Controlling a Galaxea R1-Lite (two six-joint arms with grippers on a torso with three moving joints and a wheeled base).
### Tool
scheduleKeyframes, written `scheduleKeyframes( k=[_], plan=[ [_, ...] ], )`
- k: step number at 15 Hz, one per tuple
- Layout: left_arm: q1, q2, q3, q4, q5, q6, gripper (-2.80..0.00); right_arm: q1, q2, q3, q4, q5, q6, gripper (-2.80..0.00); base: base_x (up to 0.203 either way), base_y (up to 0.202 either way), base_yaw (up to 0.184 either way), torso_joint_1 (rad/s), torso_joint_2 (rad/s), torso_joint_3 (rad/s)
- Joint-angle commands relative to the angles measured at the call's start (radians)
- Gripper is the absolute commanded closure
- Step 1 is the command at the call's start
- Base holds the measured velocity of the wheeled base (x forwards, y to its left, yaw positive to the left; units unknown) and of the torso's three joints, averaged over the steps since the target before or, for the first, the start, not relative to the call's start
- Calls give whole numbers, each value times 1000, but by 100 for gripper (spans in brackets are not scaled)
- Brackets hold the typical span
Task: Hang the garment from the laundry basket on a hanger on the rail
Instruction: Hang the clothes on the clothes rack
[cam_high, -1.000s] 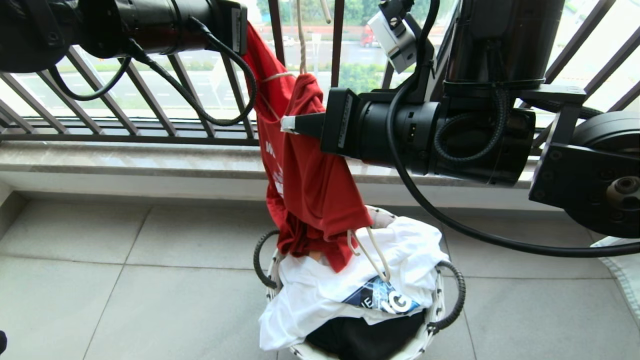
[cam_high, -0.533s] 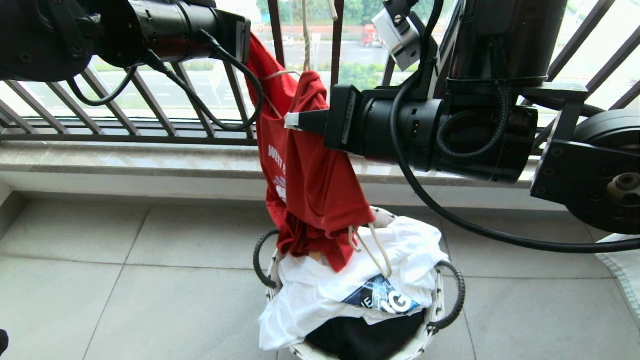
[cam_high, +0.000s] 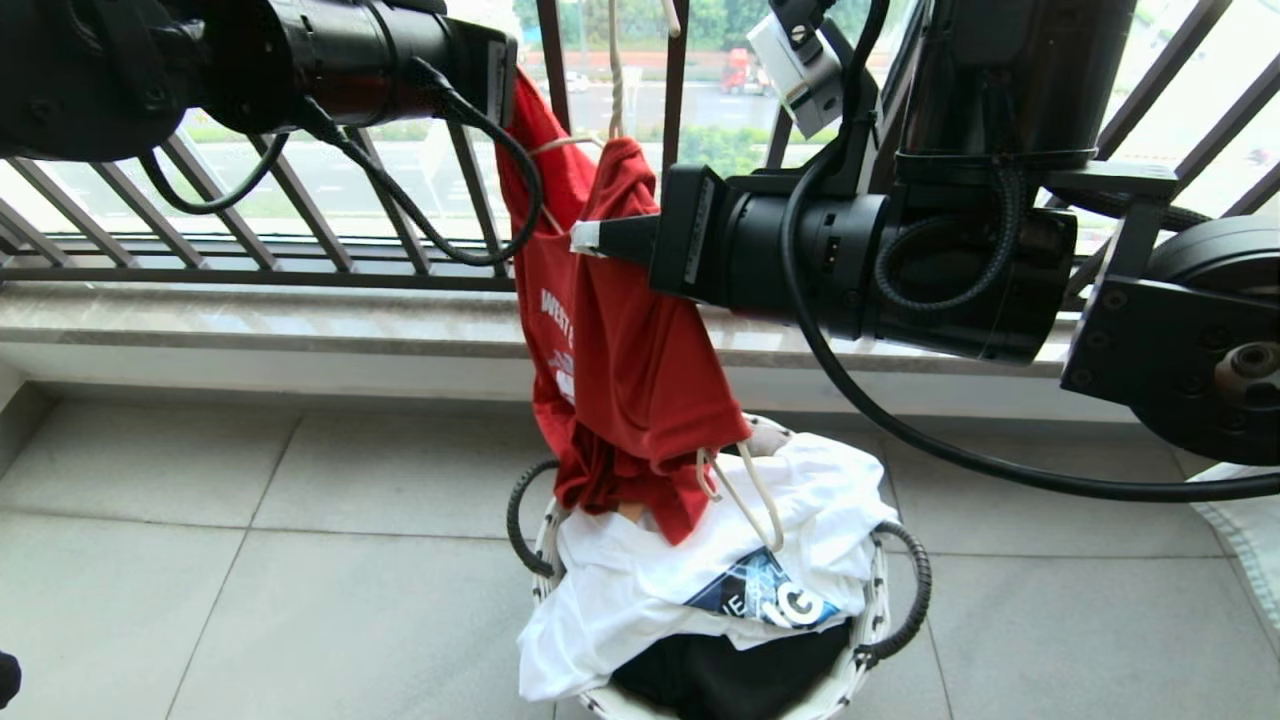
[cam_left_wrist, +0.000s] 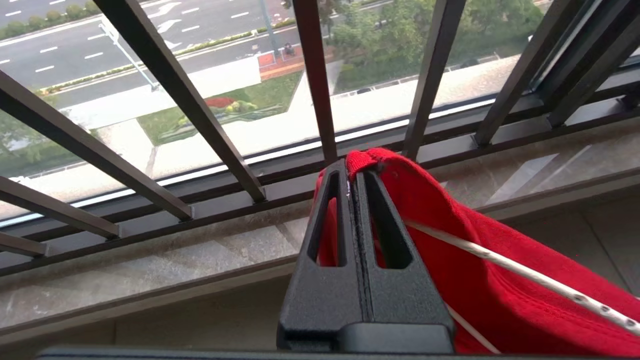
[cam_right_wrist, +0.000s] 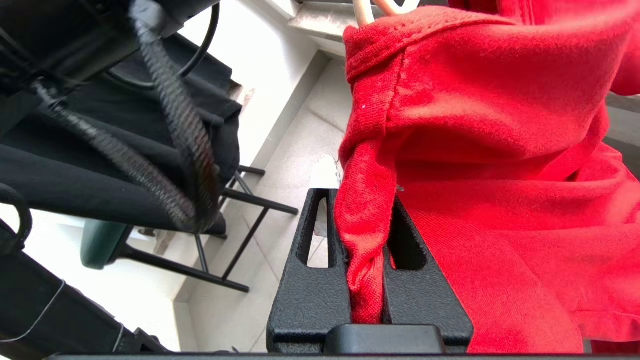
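- Currently, above the laundry basket (cam_high: 872, 640): red "WEST" T-shirt (cam_high: 640, 370) held up, hem drooping down to the basket's heap, upper part level with the balcony railing (cam_high: 300, 230) behind the basket.
- Left pincer (cam_left_wrist: 352, 172), high above the basket: clamped together on a thin fold of the shirt's edge. Very little cloth in the bite, so likely to slip out under any sideways tug.
- Right pincer (cam_right_wrist: 362, 200), also above the basket and slightly lower than the left: clamped on a thicker rolled seam. Firmer hold, yet pulling away from the left could tear the thin fold free or stretch the neck.
- Cream wire hanger (cam_left_wrist: 500, 262) lying across the red cloth near the left pincer, stem rising out of view above the basket. Not clear whether both shoulders are seated; if only one, risk of the shirt sliding off once released.
- Cream wire loop (cam_high: 757, 500) poking out under the hem, touching the white printed T-shirt (cam_high: 620, 590) in the basket. Cannot tell whether part of the same hanger; could snag and drag that shirt out on lifting.
- Hem resting on the heap above the black T-shirt (cam_high: 720, 670): possible catch there too.
- Rail not in view; hooking on judged a blind reach, with a miss dropping everything back into the basket.
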Motion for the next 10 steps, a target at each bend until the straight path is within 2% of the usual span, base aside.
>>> scheduleKeyframes(
  k=[1, 4, 5, 7, 10],
  plan=[
    [-96, -37, -2, 88, 28, -7, 0, -1, 4, -3, -2, 1, 3, 0, 0, 0, 0, 0, 0, 0],
    [-168, -23, -2, 123, 240, -24, 0, -16, 5, -9, -2, 2, 3, 0, 0, 0, 0, 0, 0, 0],
    [-178, -19, -2, 123, 289, -24, 0, -18, 6, -12, 0, 2, 3, 0, 0, 0, 0, 0, 0, 0],
    [-175, -24, -3, 120, 301, -27, 0, -18, 14, -12, 0, 2, 3, 0, 0, 0, 0, 0, 0, 0],
    [-112, -36, -4, 114, 303, -26, 0, -17, 7, -9, 1, 2, 3, 0, 0, 0, 0, 0, 0, 0]
  ],
)
